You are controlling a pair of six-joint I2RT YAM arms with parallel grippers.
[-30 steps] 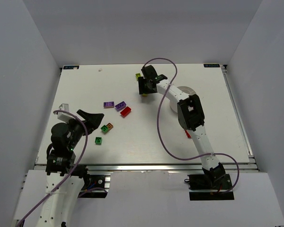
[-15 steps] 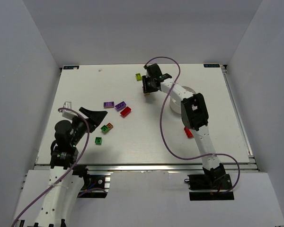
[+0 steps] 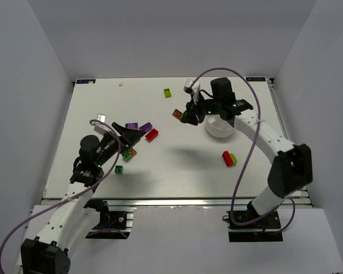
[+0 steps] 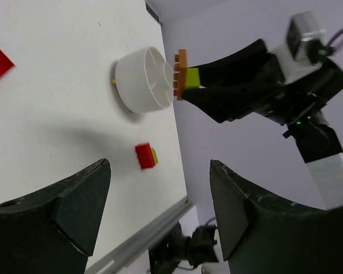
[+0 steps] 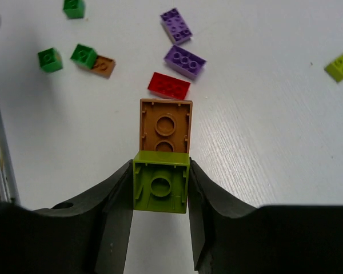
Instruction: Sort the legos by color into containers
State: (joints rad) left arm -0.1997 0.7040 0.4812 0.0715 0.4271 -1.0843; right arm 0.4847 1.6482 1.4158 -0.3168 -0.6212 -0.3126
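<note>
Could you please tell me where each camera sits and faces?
Top external: above and behind the bases, looking down on the table; both arms show.
Left wrist: facing across the table to the white bowl and right gripper; left gripper fingers at bottom.
Right wrist: looking down; its fingers clamp the yellow-green brick joined to an orange brick.
Shared: both wrists see that pair.

Twelve legos [image 3: 152,135], one bowl [image 3: 218,135]

Most legos [image 3: 145,128] lie left of the bowl [image 3: 219,135] on the table [image 3: 177,165]
</note>
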